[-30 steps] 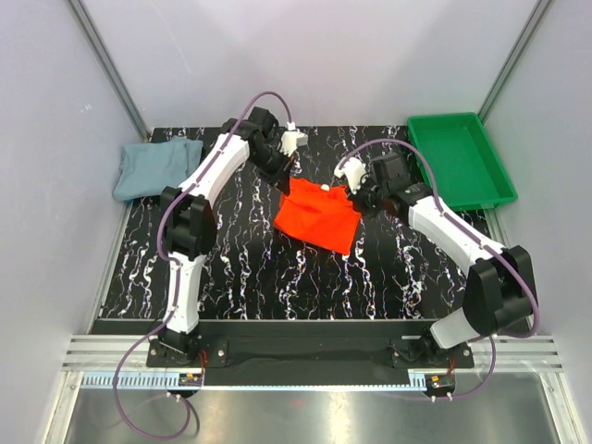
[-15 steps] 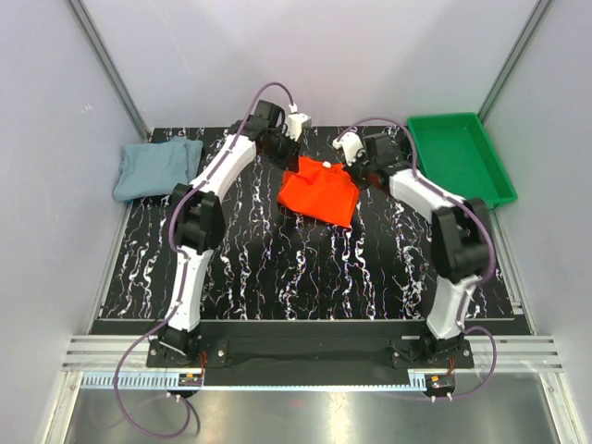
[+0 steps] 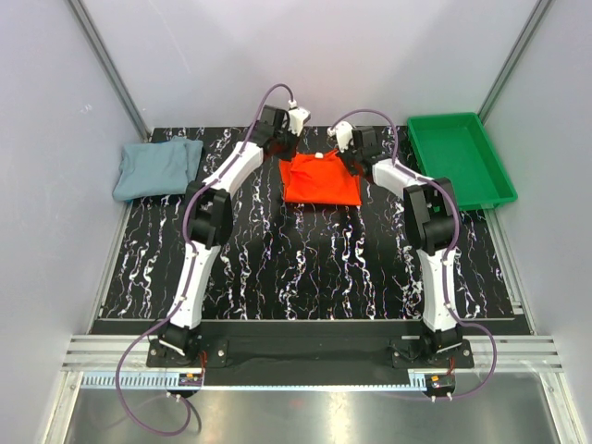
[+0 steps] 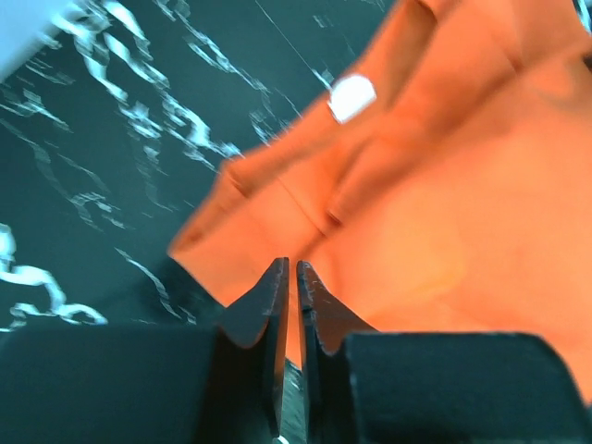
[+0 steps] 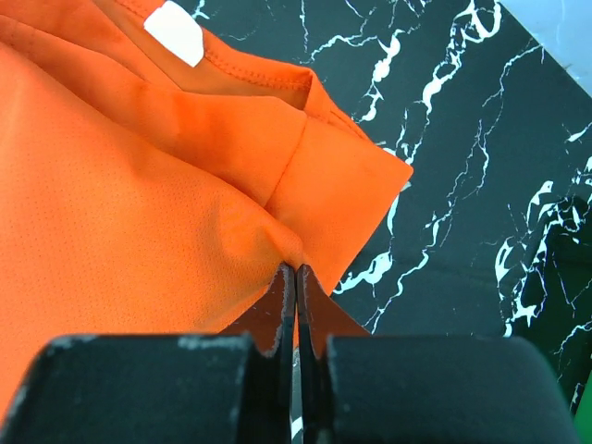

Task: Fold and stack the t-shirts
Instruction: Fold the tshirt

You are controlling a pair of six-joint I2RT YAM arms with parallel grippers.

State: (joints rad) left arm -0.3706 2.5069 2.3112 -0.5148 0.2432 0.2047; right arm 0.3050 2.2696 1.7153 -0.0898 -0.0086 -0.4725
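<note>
Black bench point(image 3: 305, 268) with white marble veining, boxed in by plain pale walls, with slanted metal posts at the far corners. At the far right corner: green plastic tray point(image 3: 460, 159). Far left: grey-blue t-shirt point(image 3: 155, 168), folded into a fairly neat rectangle and spilling past the bench's left edge. Orange-red t-shirt point(image 3: 321, 180) at the far middle, lying fairly flat between the two arms.

From overhead, can't really make out either grip, just both wrists crowded at the shirt's far edge. Up close it's a different story. Left claw point(image 4: 288, 277) clenched on the cloth near one corner, thin sliver of orange between the tips. Right claw point(image 5: 295, 277) pinched tight on a fold by a sleeve seam. Also much clearer up close: small white neck label point(image 5: 174, 32) at the collar.
</note>
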